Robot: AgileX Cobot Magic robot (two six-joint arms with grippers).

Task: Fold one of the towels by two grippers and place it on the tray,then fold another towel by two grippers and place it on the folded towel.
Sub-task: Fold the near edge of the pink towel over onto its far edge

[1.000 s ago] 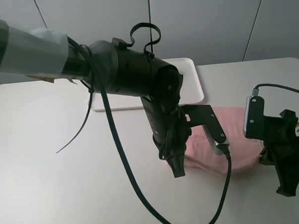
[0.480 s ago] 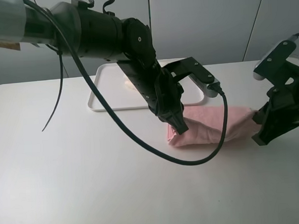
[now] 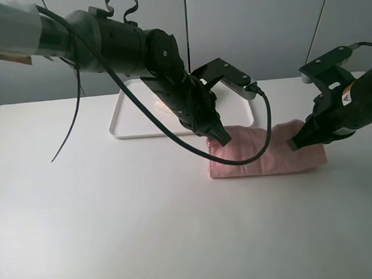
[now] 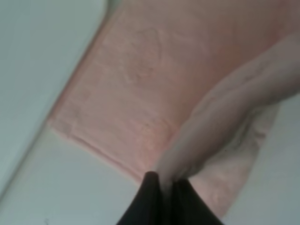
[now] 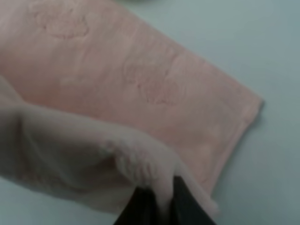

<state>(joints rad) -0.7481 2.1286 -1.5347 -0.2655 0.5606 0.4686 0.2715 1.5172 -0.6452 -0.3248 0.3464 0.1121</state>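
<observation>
Two ends of the pink towel are pinched: the left gripper clamps its jaws on one, the right gripper on the other. It is still being folded, its gripped edge held above the table beside the white tray.

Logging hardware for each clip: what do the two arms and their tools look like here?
Both arms are matte black. The left arm has a grey wrapped upper segment, a black cable looping off its wrist, and a narrow pointed left tool. The right arm carries a small yellowish label and a similar right tool.
</observation>
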